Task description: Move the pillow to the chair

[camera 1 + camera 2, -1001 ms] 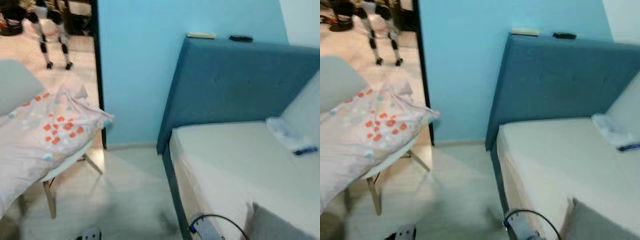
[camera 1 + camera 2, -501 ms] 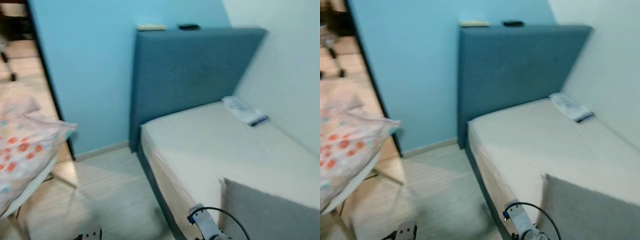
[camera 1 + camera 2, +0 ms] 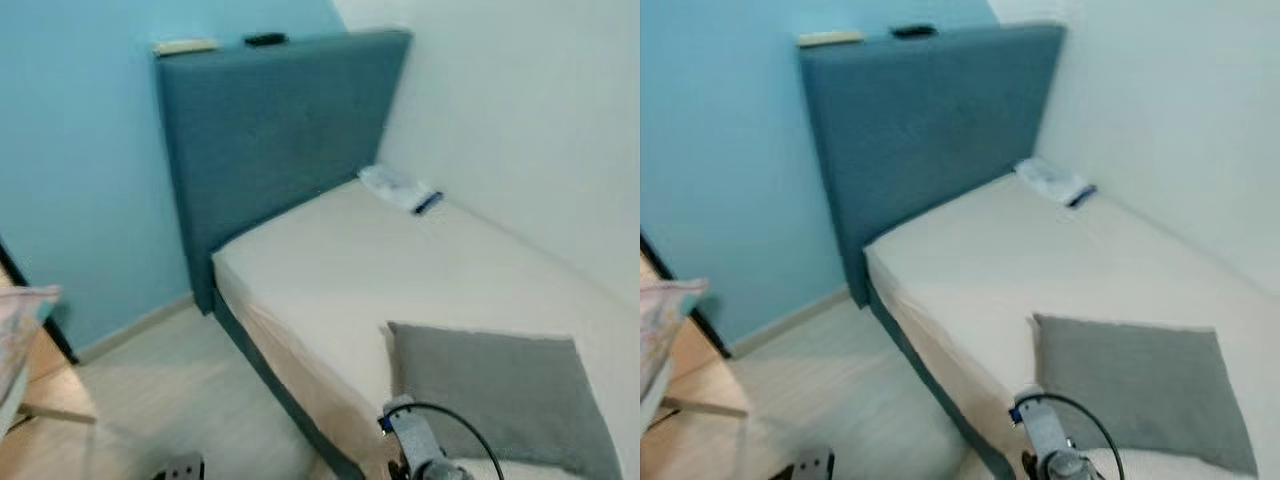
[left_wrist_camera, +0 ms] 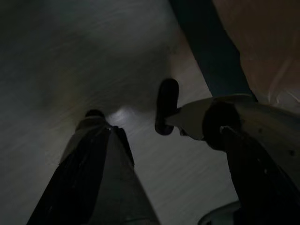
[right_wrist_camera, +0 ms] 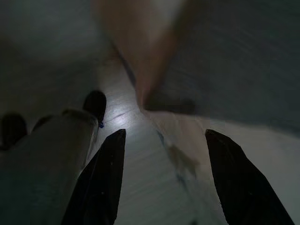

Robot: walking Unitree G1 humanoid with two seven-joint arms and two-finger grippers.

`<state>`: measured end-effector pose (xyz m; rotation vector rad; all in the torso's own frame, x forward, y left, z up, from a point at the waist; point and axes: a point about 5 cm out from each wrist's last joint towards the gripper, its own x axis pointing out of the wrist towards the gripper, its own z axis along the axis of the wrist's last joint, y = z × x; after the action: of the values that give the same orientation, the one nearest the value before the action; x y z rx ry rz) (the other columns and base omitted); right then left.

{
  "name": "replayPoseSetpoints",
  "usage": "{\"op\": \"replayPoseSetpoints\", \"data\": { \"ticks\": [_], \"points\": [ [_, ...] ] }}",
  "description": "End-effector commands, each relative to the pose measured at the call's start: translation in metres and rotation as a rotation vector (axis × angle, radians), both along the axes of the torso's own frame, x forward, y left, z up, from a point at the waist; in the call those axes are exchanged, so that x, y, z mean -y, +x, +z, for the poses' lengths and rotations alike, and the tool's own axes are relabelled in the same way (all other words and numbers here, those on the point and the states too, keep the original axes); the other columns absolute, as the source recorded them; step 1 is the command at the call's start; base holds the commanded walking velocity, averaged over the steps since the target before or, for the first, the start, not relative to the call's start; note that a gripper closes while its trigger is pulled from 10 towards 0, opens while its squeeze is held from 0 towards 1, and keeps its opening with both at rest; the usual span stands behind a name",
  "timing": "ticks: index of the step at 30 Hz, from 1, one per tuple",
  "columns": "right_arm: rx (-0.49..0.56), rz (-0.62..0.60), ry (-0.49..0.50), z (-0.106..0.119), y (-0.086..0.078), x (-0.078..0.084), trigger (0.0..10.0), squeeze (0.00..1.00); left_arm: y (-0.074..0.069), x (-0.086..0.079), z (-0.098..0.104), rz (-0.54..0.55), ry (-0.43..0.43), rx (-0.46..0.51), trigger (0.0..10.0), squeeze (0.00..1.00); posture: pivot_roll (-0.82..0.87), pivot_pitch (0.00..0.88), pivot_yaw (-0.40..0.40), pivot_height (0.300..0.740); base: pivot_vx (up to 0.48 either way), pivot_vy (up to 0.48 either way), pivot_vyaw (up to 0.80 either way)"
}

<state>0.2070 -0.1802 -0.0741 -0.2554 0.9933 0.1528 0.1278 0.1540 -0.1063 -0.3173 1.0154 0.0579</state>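
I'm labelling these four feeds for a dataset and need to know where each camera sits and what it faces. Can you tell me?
Left eye view: on the head, looking down at the bed, grey pillow and blue headboard; robot's right arm at the bottom edge.
Right eye view: the stereo partner, same scene.
Left wrist view: dark, looking down at the floor past the left pincer.
Right wrist view: looking down at floor past the open right pincer.
Both wrists share the floor.

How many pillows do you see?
2. A flat grey fabric pillow lies on the cream mattress near its foot end. A pale floral-print pillow peeks in at the left edge, mostly cut off. Others may be hidden out of frame.
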Motion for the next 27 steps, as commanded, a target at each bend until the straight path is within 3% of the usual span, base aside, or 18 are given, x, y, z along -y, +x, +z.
{"op": "replayPoseSetpoints", "data": {
  "ticks": [1,3,8,10,13,15,18,27],
  "points": [
    [0.033,-0.096,0.094,0.004,0.007,-0.002,10.0,0.0,-0.011,0.004,-0.004,0.004,-0.021,-0.04,10.0,0.0,0.03,0.049,-0.088,0.74,0.0,0.0,-0.74],
    [0.077,-0.154,0.192,0.011,0.02,-0.011,10.0,0.0,-0.01,0.005,-0.004,0.001,-0.025,-0.035,10.0,0.0,0.03,0.051,-0.085,0.74,0.0,0.0,-0.74],
    [0.137,-0.17,0.265,0.023,0.039,-0.02,10.0,0.0,-0.009,0.005,-0.003,-0.003,-0.024,-0.031,10.0,0.0,0.03,0.052,-0.083,0.74,0.0,0.0,-0.74],
    [0.187,-0.177,0.325,0.034,0.054,-0.028,10.0,0.0,-0.008,0.005,-0.003,-0.015,-0.02,-0.028,10.0,0.0,0.03,0.053,-0.086,0.74,0.0,0.0,-0.74],
    [0.211,-0.181,0.351,0.039,0.06,-0.03,10.0,0.0,-0.007,0.005,-0.003,-0.015,-0.02,-0.025,10.0,0.0,0.03,0.052,-0.086,0.74,0.0,0.0,-0.74],
    [0.275,-0.211,0.426,0.053,0.076,-0.037,10.0,0.0,-0.002,0.005,-0.001,-0.011,-0.015,0.001,10.0,0.0,0.04,0.052,-0.087,0.74,0.0,0.0,-0.74],
    [0.307,-0.222,0.464,0.06,0.083,-0.039,10.0,0.0,0.002,0.004,0.001,-0.01,-0.012,0.015,10.0,0.0,0.03,0.052,-0.089,0.74,0.0,0.0,-0.74],
    [0.318,-0.234,0.476,0.062,0.085,-0.038,10.0,0.0,0.006,0.003,0.002,-0.004,-0.008,0.023,10.0,0.0,0.03,0.05,-0.09,0.74,0.0,0.0,-0.74]
  ]
}}
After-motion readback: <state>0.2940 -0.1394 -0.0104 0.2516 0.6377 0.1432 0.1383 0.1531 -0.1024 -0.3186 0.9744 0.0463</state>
